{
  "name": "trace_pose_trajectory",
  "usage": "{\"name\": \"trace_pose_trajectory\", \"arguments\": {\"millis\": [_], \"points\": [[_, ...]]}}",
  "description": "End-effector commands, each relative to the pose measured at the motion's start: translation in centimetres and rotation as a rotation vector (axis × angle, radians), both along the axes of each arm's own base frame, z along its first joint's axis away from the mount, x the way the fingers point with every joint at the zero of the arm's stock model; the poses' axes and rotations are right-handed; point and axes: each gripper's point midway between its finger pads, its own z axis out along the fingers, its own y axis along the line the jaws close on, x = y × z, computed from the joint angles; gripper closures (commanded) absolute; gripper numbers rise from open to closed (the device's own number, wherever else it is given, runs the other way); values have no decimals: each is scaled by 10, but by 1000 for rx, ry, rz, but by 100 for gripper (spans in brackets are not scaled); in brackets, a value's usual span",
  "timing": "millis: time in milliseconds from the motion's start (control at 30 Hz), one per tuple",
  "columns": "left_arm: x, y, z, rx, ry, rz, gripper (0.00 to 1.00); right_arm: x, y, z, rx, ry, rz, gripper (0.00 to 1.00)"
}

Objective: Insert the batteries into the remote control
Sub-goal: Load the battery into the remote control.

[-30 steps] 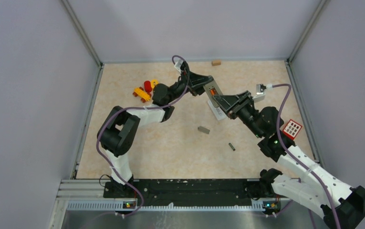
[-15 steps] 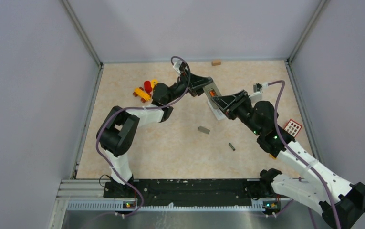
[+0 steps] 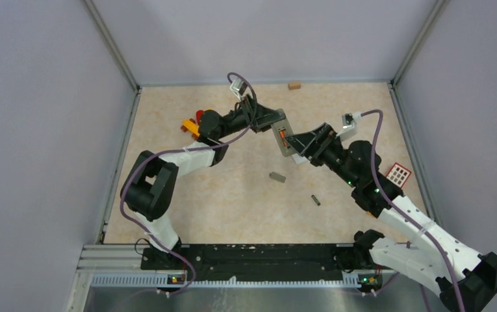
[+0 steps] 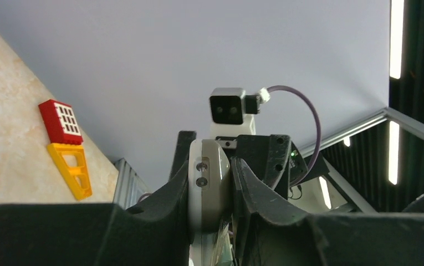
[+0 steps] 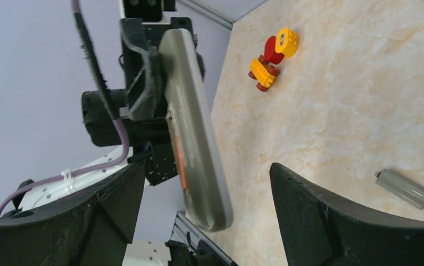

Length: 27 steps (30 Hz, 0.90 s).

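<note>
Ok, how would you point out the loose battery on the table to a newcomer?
In the overhead view, find the remote held up over the table. Below it in the picture lie a grey block and, further right, the battery. It is the thinner, darker one.

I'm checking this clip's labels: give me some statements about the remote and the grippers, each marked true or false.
The left gripper clamps the remote control. True.
The right gripper is shut on the remote control. False: its jaws stand wide open around it.
A dark battery lies loose on the table. True.
The remote control lies flat on the table. False: it is held up off it.
</note>
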Motion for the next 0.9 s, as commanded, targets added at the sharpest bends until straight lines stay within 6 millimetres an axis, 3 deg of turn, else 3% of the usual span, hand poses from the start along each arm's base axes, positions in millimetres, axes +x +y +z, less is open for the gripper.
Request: {"name": "trace_pose_trajectory", "arguments": {"millis": [0, 167, 367, 433, 533, 667, 867], "points": [[-15, 17, 6, 13, -147, -15, 100, -11, -6, 38, 28, -198, 26, 15], [-18, 20, -2, 67, -180, -13, 100, -5, -17, 29, -53, -165, -26, 18], [-19, 25, -24, 229, -243, 45, 100, 8, -36, 7, -314, -75, -70, 32], [-21, 27, -28, 275, -279, 53, 100, 7, -29, 6, -378, -122, -1, 34], [-29, 28, -27, 299, -331, 26, 100, -10, 1, 11, -374, -242, 209, 35], [-36, 29, -22, 295, -357, -2, 100, -23, 26, 14, -340, -291, 381, 45], [-37, 30, -19, 293, -348, -5, 100, -25, 36, 11, -329, -312, 448, 49]]}}
